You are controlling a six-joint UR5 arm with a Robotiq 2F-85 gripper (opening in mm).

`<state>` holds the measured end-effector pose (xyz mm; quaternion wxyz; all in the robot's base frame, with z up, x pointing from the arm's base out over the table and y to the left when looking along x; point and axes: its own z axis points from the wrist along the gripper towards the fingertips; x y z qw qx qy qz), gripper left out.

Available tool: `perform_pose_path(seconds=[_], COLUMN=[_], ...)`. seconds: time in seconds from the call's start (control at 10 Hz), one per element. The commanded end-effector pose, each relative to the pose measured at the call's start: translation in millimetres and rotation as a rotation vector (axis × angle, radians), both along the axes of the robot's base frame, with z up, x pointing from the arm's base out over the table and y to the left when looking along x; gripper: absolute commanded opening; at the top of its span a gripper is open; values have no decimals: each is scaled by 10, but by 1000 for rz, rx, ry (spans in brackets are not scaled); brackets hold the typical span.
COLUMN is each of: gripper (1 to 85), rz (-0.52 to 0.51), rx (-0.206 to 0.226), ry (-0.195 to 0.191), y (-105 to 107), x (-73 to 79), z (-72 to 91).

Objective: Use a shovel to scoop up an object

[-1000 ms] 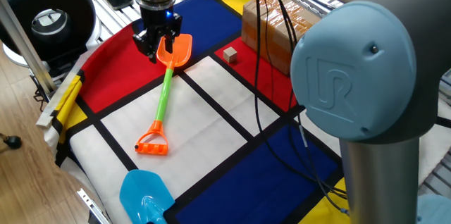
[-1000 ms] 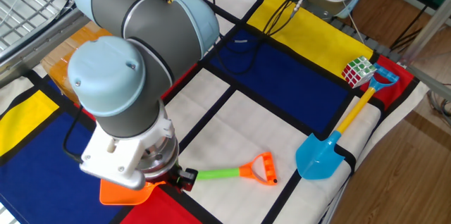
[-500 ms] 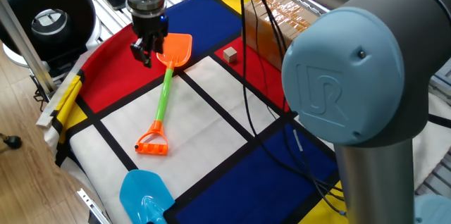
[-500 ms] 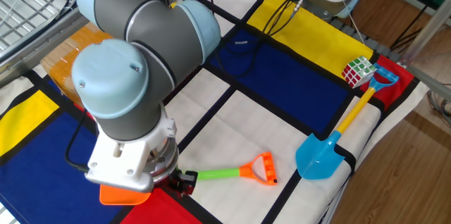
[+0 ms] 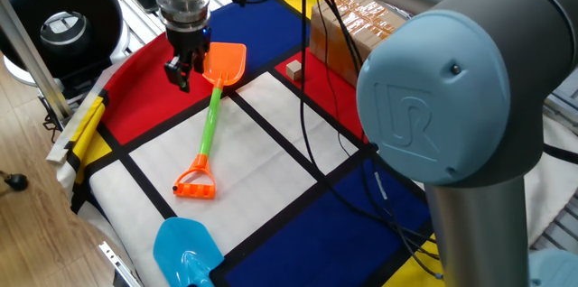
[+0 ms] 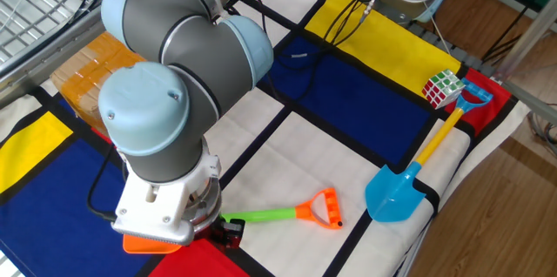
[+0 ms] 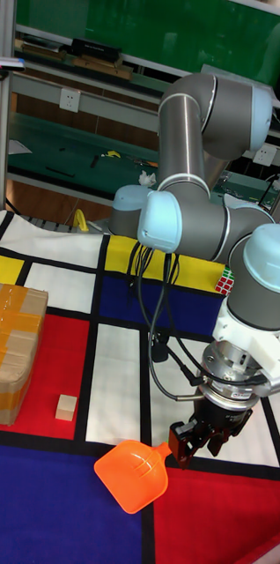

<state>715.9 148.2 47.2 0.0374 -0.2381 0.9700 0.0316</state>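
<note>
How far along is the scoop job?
Done: nothing yet. In hand: the tool hangs beside the orange-bladed, green-shafted toy shovel, which lies flat on the mat, ungripped. Left: grasp it, then scoop the tiny tan wooden cube, which sits untouched near the brown taped cardboard box.

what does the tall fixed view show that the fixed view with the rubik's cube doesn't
Only the tall fixed view shows the small wooden cube and the whole orange blade of the shovel. Only the other fixed view shows the rubik's cube clearly, the light blue shovel, and the orange shovel's green shaft and D-loop. Both show the gripper low by the blade's neck and the taped cardboard box.
</note>
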Motion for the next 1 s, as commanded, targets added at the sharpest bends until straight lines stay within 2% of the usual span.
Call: perform_pose_path(seconds=[0.0,0.2,0.5,0.8,0.9], gripper=[573,573,573,573,573], rz=[-11,-12,-14,-12,-12], rx=[38,29,46,26,33], ry=[5,0,-9,-22,-23], y=[86,57,62,-116,-156], x=[-7,3,-32,-102,-130], z=[-14,-38,-121,-275,-319])
